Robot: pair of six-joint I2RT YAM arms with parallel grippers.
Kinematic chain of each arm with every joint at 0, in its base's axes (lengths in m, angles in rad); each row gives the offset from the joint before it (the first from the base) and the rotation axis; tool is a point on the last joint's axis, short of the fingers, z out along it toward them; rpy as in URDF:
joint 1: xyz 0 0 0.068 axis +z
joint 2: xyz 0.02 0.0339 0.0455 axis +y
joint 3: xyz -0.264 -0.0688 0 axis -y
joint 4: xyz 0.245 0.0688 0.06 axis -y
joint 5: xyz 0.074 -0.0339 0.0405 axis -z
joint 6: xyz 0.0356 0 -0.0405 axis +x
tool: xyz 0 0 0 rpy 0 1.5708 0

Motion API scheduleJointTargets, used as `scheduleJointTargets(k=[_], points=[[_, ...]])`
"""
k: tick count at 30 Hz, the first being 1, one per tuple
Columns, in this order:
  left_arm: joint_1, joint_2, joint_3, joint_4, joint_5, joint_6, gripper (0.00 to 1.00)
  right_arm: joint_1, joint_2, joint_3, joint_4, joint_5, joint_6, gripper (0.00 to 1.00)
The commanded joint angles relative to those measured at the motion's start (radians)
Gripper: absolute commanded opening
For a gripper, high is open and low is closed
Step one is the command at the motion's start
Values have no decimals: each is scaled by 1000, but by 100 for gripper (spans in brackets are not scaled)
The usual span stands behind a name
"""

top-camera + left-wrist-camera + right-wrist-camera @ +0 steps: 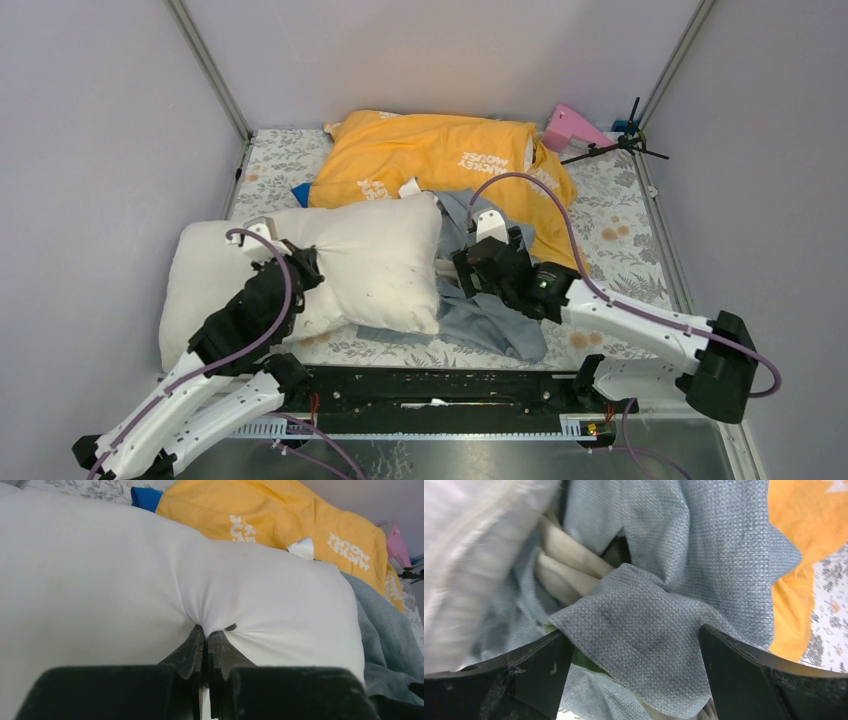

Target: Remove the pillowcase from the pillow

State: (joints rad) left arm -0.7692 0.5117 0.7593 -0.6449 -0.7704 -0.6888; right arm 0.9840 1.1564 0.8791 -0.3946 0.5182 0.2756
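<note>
Top view: the pillow (340, 265) lies almost bare on the counter (625, 245). The pillowcase (495, 315) is bunched against the pillow's right side, with one edge apparently tucked under its near right corner. Count: one white pillow, one grey-blue pillowcase, one orange-covered pillow (440, 155) touching the white pillow's far side, one scrap of blue fabric (300, 192) at the white pillow's far left, and two arms. Left wrist view: the left jaws are closed, pinching a pucker of the pillow's white cover. A small tag (302, 547) stands at the pillow's far edge. Right wrist view: the right jaws stand wide apart, straddling a raised fold of the pillowcase and gripping nothing. Cream folds (569, 555) show in a gap on the pillow side of that fold; I cannot tell what they are. Judgement: the task is nearly done and the trapped edge remains. The left pinch should anchor the pillow. The right jaws should close on grey fabric only, clear of the cream folds, then draw it away from the pillow's right side, low and steady.
</note>
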Motion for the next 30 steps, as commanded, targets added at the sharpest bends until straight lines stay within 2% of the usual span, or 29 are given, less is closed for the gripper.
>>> scheduleJointTargets(k=[1,3,7,15,18,19,20,23,24,25,26,30], points=[[2,-82,135,158,-94,46,0,-20,44,45,-40,183,75,100],[3,-102,179,182,-108,84,0,-45,31,19,-1,162,93,100],[3,-104,238,222,-120,137,0,-141,22,-36,81,21,125,100],[2,-46,247,237,-124,159,0,-233,190,-67,143,-145,208,100],[2,-33,243,249,-122,168,0,-240,205,-80,168,-197,233,99],[2,-27,242,249,-122,171,0,-242,192,-85,185,-213,233,93],[2,-20,244,250,-121,173,0,-244,175,-87,197,-217,236,83],[3,1,245,250,-115,175,0,-255,96,-51,187,-146,239,34],[3,8,244,252,-111,173,0,-262,69,-30,177,-88,238,13],[2,16,242,259,-107,173,0,-275,45,-10,176,-55,231,4],[2,24,240,270,-102,177,0,-292,28,20,175,-21,223,0],[3,87,262,301,-81,227,1,-399,21,179,186,29,158,0]])
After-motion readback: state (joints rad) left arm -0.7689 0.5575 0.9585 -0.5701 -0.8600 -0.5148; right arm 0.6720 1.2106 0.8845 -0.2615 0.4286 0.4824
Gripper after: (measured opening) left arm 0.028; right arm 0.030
